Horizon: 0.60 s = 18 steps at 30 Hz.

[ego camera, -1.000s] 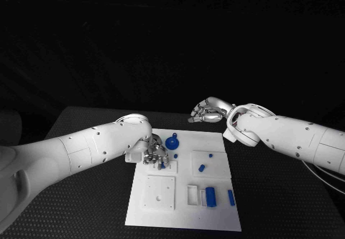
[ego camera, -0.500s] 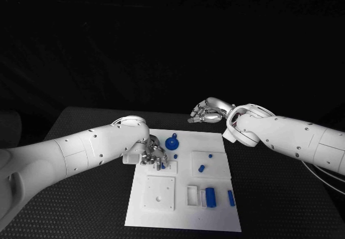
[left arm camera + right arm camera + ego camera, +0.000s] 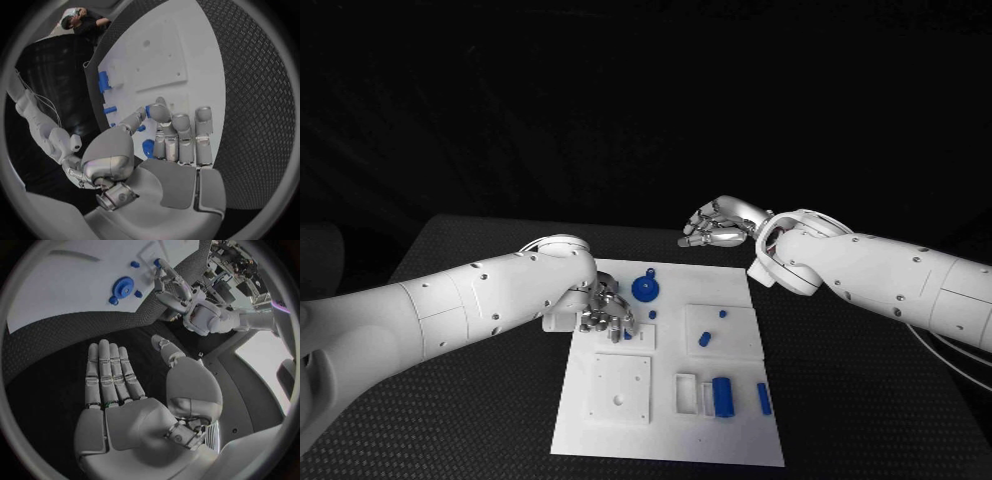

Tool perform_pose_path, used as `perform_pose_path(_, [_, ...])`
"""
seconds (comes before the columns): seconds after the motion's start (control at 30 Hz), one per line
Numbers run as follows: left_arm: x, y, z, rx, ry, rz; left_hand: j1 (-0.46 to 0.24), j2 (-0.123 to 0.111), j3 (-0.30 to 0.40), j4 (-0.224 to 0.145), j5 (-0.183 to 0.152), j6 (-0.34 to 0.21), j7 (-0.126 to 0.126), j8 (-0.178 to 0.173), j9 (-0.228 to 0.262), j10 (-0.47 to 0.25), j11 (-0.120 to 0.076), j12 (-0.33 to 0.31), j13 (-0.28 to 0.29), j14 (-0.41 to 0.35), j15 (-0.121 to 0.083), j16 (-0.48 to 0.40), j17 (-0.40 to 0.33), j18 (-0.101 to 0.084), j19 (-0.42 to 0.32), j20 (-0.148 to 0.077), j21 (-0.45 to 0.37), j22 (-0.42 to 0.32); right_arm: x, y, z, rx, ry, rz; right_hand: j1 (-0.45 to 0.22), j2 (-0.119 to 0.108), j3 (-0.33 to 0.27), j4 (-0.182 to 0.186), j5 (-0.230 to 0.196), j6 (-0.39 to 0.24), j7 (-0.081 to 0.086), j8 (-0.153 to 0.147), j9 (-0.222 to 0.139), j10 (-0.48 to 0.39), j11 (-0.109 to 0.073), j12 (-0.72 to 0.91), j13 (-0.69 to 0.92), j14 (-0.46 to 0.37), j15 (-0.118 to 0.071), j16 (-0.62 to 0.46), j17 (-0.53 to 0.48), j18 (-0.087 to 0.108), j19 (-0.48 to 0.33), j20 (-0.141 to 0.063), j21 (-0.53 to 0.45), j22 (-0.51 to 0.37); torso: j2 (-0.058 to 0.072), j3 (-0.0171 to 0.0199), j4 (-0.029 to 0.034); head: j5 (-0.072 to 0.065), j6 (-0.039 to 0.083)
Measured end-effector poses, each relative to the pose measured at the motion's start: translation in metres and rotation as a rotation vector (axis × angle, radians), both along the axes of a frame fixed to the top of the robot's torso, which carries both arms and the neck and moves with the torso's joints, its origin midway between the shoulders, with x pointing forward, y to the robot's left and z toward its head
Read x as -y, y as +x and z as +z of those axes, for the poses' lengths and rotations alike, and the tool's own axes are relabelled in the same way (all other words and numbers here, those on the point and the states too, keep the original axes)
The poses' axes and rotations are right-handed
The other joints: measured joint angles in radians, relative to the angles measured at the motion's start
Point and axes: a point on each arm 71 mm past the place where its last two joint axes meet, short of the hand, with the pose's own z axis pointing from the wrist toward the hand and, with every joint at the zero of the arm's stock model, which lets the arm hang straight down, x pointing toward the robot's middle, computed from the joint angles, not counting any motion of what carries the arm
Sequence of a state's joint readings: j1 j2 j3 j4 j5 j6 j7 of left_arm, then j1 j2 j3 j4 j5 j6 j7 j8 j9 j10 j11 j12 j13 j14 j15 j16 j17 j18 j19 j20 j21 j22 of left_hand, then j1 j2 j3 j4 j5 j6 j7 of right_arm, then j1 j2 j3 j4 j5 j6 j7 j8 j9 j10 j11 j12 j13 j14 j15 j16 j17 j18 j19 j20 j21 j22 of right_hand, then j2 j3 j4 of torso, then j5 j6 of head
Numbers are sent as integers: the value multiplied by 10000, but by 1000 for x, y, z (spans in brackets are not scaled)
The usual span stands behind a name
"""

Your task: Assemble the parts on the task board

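Observation:
The white task board (image 3: 668, 440) lies mid-table. My left hand (image 3: 600, 308) hovers over its far left part and has thumb and a fingertip around a small blue peg (image 3: 627, 335) without gripping it, low over a small white block; the peg (image 3: 148, 110) also shows in the left wrist view and, as the same peg (image 3: 157, 262), in the right wrist view. A round blue knob (image 3: 646, 288) stands just beyond that hand. My right hand (image 3: 718, 224) hangs over the black table past the board's far edge, fingers (image 3: 109, 375) apart and holding nothing.
Two short blue pegs (image 3: 705, 338) lie on a raised white plate (image 3: 733, 345). A blue block (image 3: 721, 396) and a blue bar (image 3: 763, 397) sit near the board's right front. A white square plate with a hole (image 3: 620, 387) lies at the left front.
My left hand has shifted very slightly toward the board's far left while the peg has stayed in place. The right hand has stayed still.

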<state>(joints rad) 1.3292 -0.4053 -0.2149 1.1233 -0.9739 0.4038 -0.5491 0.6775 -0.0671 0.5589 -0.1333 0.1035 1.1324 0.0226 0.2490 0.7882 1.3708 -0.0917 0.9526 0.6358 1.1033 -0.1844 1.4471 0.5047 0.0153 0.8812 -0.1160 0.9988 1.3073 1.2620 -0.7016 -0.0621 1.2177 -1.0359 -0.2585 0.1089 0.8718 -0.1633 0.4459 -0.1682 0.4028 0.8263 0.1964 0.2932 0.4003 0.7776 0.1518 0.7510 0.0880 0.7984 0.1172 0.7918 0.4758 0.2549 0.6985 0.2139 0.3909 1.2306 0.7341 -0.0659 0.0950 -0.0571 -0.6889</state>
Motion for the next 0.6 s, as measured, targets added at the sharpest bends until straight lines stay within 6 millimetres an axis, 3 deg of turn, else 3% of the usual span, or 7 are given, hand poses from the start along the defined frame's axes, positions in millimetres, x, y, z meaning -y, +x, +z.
perform_pose_path(0.6, [-4, 2, 17, 164, -716, 329, 28, -134, 11, 100, -39, -42, 30, -54, -9, 1, 0, 0, 9, -7, 9, 1, 0, 0, 0, 0, 0, 7, 1, 0, 0, -2, -10, -28, 0, 0, 0, 0, 0, 0, 0, 0, 1, 0, 0, 40, -8, 0, 0, 0, 1, 0, 0, 0, 0, -1, 1, 0, -3, 26, 77])
